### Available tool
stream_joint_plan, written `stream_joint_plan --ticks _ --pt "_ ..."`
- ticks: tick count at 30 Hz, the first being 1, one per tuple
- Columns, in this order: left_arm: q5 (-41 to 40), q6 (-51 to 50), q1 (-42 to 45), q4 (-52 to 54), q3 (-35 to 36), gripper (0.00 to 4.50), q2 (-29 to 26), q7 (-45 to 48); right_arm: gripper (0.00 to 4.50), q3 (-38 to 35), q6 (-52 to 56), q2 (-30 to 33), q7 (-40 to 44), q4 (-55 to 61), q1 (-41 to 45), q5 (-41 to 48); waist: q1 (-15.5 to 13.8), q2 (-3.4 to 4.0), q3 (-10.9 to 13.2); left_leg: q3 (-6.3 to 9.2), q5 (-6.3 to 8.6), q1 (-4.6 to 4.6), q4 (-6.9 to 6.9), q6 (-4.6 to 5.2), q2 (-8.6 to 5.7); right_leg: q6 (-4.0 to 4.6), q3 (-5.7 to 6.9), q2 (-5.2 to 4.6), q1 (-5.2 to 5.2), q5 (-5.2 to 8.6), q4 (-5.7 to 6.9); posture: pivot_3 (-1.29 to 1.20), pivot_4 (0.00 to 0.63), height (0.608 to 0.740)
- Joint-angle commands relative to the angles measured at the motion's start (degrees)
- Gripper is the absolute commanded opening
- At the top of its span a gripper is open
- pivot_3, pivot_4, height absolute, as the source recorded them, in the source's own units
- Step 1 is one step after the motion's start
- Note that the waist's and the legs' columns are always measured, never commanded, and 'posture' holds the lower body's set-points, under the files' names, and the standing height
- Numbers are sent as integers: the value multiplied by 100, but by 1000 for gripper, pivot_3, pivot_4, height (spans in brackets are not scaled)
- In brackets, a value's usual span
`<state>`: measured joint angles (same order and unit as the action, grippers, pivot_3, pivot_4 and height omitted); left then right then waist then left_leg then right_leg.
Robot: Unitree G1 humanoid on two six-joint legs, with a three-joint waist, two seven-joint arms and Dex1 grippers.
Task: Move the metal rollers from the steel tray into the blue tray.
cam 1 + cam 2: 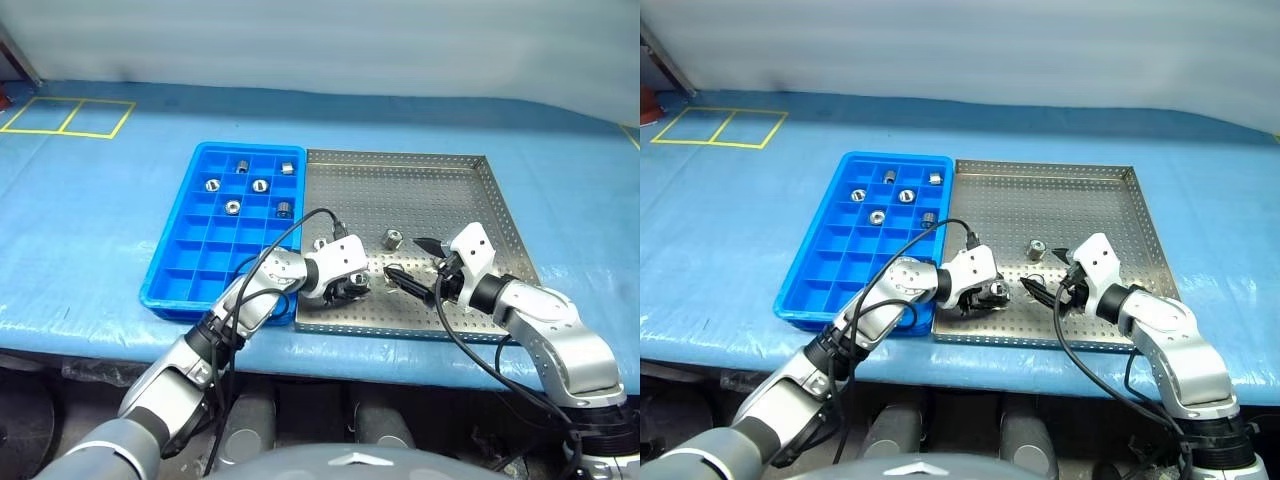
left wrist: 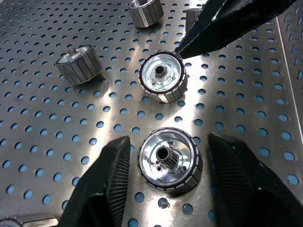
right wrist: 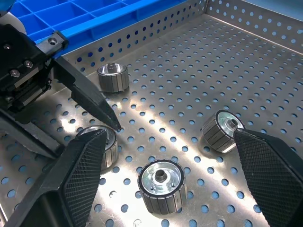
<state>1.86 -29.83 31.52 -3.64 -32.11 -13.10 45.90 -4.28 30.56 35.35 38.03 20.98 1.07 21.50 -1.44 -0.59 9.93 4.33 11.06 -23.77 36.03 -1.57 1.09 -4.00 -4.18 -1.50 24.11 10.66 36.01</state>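
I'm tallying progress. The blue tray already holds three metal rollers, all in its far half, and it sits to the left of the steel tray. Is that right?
Not quite. The blue tray holds six metal rollers, not three, as the left eye view shows. The rest stands: they all lie in its far half, and it sits to the left of the steel tray.

Silver arms, white wrists, black ribbed fingers (image 2: 109,179), black cables
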Motion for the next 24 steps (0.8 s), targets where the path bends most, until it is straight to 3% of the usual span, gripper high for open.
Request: stream_joint_plan --ticks 1,3,7,15,24 --pt "42 -53 -12 78 64 1360 -4 -36 4500 -36 -103 -5 -19 199 67 -11 -8 0 0 0 0 0 0 0 0 0 0 0 -1 0 0 143 150 740" --pt "47 -51 -7 67 99 1360 14 -78 4500 -13 -108 -18 -20 182 91 -23 -10 0 0 0 0 0 0 0 0 0 0 0 -2 0 -1 146 150 740" --pt "-10 -27 -5 87 170 843 32 -96 4500 37 -128 -39 -8 131 136 -40 -10 0 0 1 0 1 0 0 0 0 1 0 -2 0 0 153 150 740" --pt "-151 -32 -16 221 402 843 73 -180 4500 152 -186 -79 36 -3 228 -81 -5 0 0 2 0 2 0 0 0 0 1 0 -2 0 0 156 150 740" --pt "-723 -285 -181 1037 1383 843 231 -576 4500 309 -189 -89 216 -95 257 -113 -29 0 0 5 0 0 0 0 0 0 3 0 -3 0 -1 165 150 740"
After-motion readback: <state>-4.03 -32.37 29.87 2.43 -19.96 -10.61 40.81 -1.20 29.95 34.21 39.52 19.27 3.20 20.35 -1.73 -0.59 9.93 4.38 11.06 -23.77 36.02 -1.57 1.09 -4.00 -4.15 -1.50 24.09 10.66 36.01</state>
